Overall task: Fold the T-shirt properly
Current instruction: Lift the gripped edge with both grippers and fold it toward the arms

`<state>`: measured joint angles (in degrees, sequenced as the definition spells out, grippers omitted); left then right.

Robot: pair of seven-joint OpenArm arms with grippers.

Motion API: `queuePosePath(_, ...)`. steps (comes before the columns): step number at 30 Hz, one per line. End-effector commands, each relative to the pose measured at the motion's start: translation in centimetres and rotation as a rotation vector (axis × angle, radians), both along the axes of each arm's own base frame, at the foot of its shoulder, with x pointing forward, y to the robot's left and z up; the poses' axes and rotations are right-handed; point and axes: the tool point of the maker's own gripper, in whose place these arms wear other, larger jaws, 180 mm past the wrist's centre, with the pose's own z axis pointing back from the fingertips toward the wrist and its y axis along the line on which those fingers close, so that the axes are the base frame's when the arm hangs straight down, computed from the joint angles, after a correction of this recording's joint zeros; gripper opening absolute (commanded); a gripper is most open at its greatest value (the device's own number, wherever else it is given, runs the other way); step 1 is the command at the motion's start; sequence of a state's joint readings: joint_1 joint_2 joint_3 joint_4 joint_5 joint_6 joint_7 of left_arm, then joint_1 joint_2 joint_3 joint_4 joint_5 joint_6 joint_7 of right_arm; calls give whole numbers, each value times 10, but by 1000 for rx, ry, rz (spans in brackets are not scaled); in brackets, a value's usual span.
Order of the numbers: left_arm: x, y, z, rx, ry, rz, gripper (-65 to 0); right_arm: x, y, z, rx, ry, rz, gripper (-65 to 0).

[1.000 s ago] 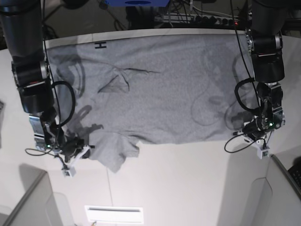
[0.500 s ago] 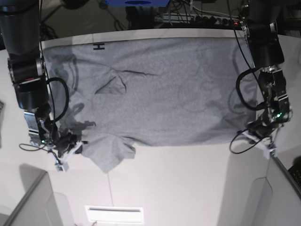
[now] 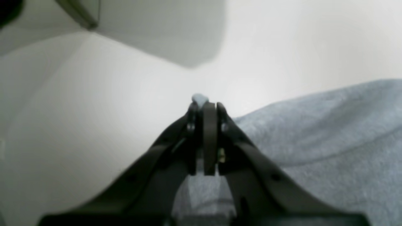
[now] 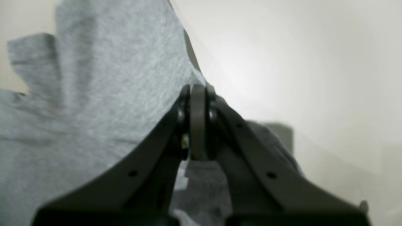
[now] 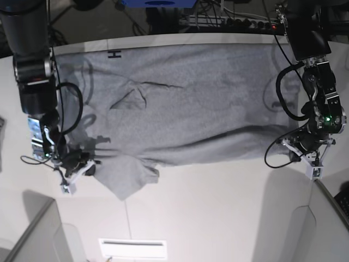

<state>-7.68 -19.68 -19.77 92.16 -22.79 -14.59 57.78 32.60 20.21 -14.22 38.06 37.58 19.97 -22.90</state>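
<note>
Both arms have drawn outward, pulling the shirt (image 5: 185, 103) taut across the table (image 5: 218, 218)
Left gripper (image 3: 204, 105) and right gripper (image 4: 196, 91) pinch opposite ends, jaws pressed together on cloth; likely stretching wrinkles flat before folding

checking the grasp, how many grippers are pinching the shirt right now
2. The left gripper is shut on the T-shirt at its near corner, on the base view's right; the right gripper is shut on it beside the sleeve, on that view's left.

Two black arms of thick round segments, loose black cables looping beside each wrist. Left pincer (image 3: 204, 106) and right pincer (image 4: 198, 91): dark tapering fingers, small round holes behind the tips.
</note>
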Motion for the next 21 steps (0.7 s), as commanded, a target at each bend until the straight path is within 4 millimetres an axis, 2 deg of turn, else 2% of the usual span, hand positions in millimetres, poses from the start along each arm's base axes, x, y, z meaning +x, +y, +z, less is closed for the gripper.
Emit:
queuePosePath(1, 5, 5, 13, 19, -40, 1, -650, 22, -4, 33, 5, -81, 1, -650)
queuePosePath(4, 2, 3, 15, 27, -45, -5, -650, 15, 0, 36, -7, -75, 33, -650)
queuePosePath(8, 3, -2, 29, 43, -85, -22, -650, 16, -1, 51, 18, -125, 19, -650)
queuePosePath(10, 0, -3, 28, 47, -63, -26, -650, 13, -1, 52, 22, -120, 19, -650)
queuePosePath(16, -8, 3, 43, 34, -85, 21, -650, 4, -6, 66, 40, -142, 5, -650)
queuePosePath(19, -16, 4, 34, 32, -54, 25, -650, -3, -7, 61, 35, -106, 12, -650)
queuePosePath(21, -20, 2, 35, 42, -59, 18, -650, -7, -6, 58, 32, -93, 18, -650)
